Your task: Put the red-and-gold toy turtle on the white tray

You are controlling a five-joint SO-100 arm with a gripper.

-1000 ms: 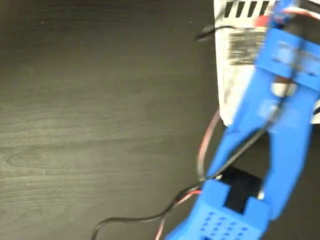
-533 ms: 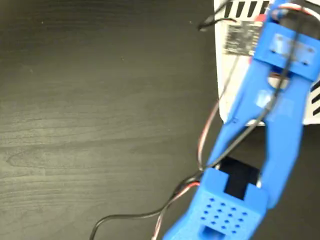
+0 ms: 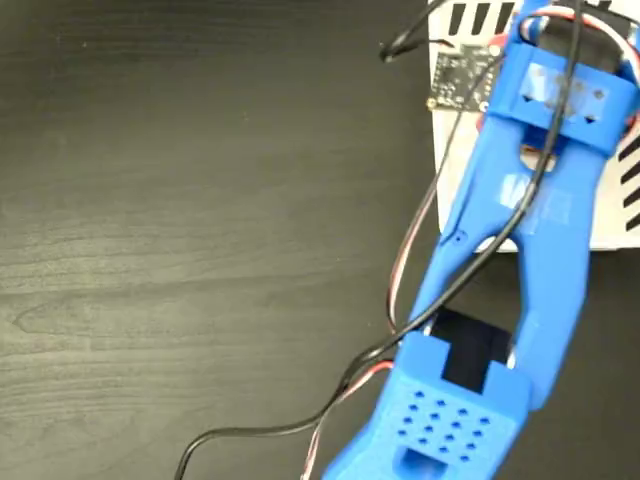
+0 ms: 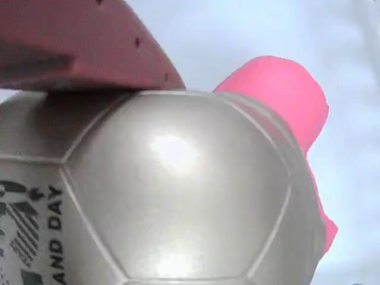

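Wrist view: red-and-gold toy turtle (image 4: 178,196) fills the frame, shell pressed under a dark red finger (image 4: 71,47); whether the gripper is clamped on it, cannot tell. Fixed view: blue arm (image 3: 520,250) extends over the white tray (image 3: 455,180), hiding the turtle.

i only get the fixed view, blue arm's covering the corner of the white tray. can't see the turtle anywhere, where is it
observer: The wrist view is filled by the shiny gold-shelled toy turtle, right up against that camera.
operator: is it gripped
observer: One reddish-brown finger lies against the top of its shell. The other finger is out of frame, so I can't tell.
operator: over the tray?
observer: Only a pale blank surface shows behind its pinkish-red head. That looks like the tray rather than the dark wood-grain table.
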